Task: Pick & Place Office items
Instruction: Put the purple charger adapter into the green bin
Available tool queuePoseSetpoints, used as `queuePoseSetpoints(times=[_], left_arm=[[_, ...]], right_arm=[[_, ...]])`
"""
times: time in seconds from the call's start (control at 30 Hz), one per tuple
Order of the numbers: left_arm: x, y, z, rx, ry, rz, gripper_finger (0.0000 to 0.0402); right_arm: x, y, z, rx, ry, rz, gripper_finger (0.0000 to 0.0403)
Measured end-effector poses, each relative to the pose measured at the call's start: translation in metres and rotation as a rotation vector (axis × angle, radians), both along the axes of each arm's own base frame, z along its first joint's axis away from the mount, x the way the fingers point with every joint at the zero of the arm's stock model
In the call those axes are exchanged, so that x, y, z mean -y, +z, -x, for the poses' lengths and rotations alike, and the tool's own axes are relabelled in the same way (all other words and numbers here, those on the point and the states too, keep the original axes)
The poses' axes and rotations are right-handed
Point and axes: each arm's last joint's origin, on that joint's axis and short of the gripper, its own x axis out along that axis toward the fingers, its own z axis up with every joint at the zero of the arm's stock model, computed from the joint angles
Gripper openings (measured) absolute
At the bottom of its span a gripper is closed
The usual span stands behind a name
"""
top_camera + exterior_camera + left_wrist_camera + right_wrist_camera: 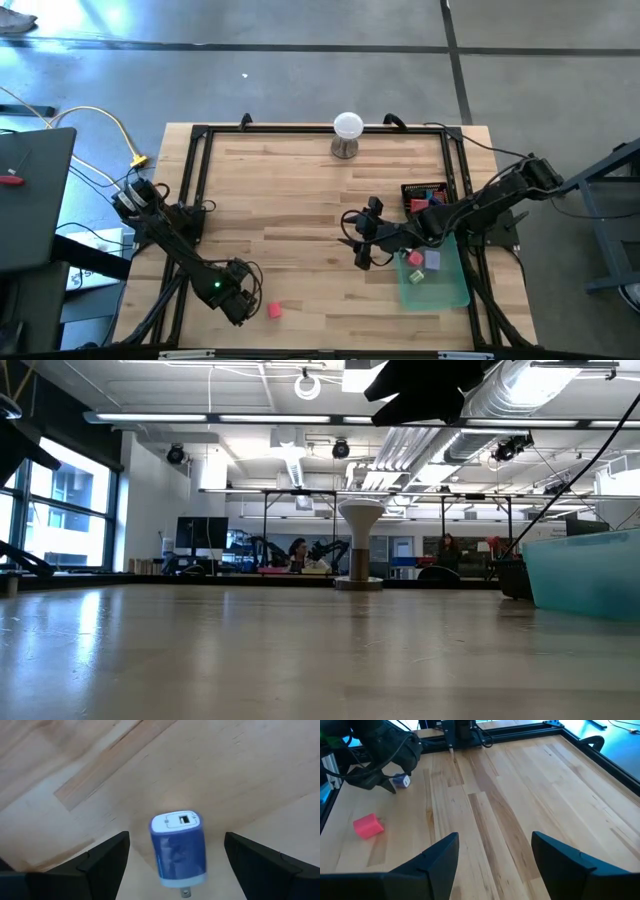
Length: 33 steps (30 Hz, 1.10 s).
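A blue and white plug-in charger block point(178, 848) lies flat on the wooden table between the open fingers of my left gripper point(176, 837), untouched. That gripper point(243, 297) hovers near the table's near-left corner. A pink block point(273, 311) lies just to its right. My right gripper point(362, 243) is open and empty over the table's middle, left of the translucent green tray point(452, 290). In the right wrist view the pink block point(368, 826) and the charger point(401, 781) lie beyond my right gripper point(495, 840). Pink, purple and green pieces lie in the tray.
A white funnel-shaped top on a metal stand point(347, 135) stands at the far edge. A black bin point(424, 196) with red and blue pieces sits beyond the tray. A black frame point(200, 140) rims the table. Bare wood lies across the table's middle and left-centre.
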Motion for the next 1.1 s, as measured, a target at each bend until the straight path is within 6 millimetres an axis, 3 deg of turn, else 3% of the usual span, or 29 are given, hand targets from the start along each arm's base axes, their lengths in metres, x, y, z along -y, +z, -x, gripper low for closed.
queuePoseSetpoints(times=[0.27, 0.63, 1.1], left_arm=[[0.0, -0.001, 0.0, 0.006, -0.015, 0.008, 0.0273], [-0.021, 0.012, -0.008, 0.009, -0.185, -0.011, 0.0116], [-0.041, 0.029, -0.016, 0.128, -0.285, -0.108, 0.0115]], right_arm=[[-0.001, 0.0, 0.0, -0.007, 0.029, -0.018, 0.0238], [-0.001, 0.0, 0.0, -0.006, 0.032, -0.045, 0.0238], [-0.002, 0.0, 0.0, -0.008, 0.041, -0.055, 0.0238]])
